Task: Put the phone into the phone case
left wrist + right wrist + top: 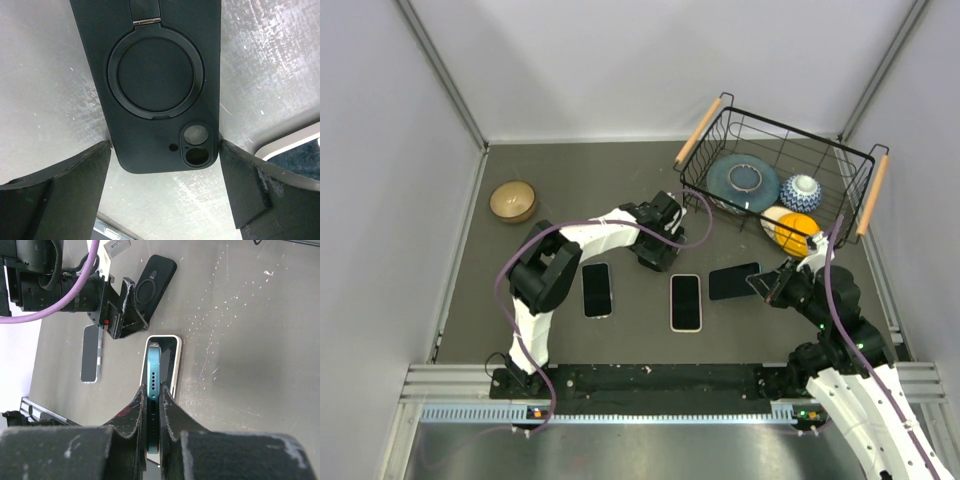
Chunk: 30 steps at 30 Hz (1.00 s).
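My right gripper (767, 284) (152, 390) is shut on the end of a teal-edged phone (733, 281) (153, 367), held well above the table. Its far end points at a white-rimmed phone case (686, 302) (173, 365) lying open side up at the middle. My left gripper (655, 254) (165, 146) is open, with its fingers (60, 192) on either side of the camera end of a black phone case (160, 75) (155, 280). That case has a ring stand and lies back up.
Another phone (597, 289) (92, 357) lies flat left of the white-rimmed case. A wire basket (800, 132) with wooden handles, holding dishes and an orange item, stands at the back right. A wooden bowl (513, 200) sits at the back left.
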Tool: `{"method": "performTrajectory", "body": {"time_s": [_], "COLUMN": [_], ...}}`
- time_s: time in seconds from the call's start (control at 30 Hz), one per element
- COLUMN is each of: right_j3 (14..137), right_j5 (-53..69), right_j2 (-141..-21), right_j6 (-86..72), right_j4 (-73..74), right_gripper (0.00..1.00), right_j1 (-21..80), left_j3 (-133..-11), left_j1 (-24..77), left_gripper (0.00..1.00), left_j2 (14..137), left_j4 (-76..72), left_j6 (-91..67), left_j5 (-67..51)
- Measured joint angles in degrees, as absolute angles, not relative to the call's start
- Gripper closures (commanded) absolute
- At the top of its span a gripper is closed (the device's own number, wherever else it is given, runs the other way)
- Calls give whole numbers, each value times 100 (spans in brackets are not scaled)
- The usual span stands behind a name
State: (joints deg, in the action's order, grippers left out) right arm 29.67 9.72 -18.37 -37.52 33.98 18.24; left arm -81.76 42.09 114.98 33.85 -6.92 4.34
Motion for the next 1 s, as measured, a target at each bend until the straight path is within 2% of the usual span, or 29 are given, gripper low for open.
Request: {"method": "performTrajectory", "body": {"time_s": [0.07,0.1,0.2,0.27,0.47,0.8,1.0], "right_j3": [2967,2967,2967,2967,2967,2738,2547], "right_j5": [972,972,972,972,1068,2062,2324], "right_j2": [-1837,-1837,-1837,-1837,-1844,-2110,-1874], "right_j6": [-3752,-3752,-3752,-3750,-3544,-3044,-3026], "right_j4": [3400,3400,3402,3402,3378,2418,2281], "right_gripper": [100,100,100,100,100,100,100], "right_j1": [1824,1824,1824,1824,1824,1824,1824], "left_j3": [-8176,-8176,-8176,-8173,-8182,-8261,-7572], "left_j1": [4202,4202,4202,4202,4195,4209,4399], "left_gripper": [23,30,36,46,59,66,67], "left_j2": [11504,11515,11515,11511,11382,10079,8890], "left_j4": [3387,3382,3389,3393,3879,5583,6351], "left_j6": [-762,-790,-860,-875,-888,-893,-1096], "left_j5": [388,362,366,360,237,-694,-690]}}
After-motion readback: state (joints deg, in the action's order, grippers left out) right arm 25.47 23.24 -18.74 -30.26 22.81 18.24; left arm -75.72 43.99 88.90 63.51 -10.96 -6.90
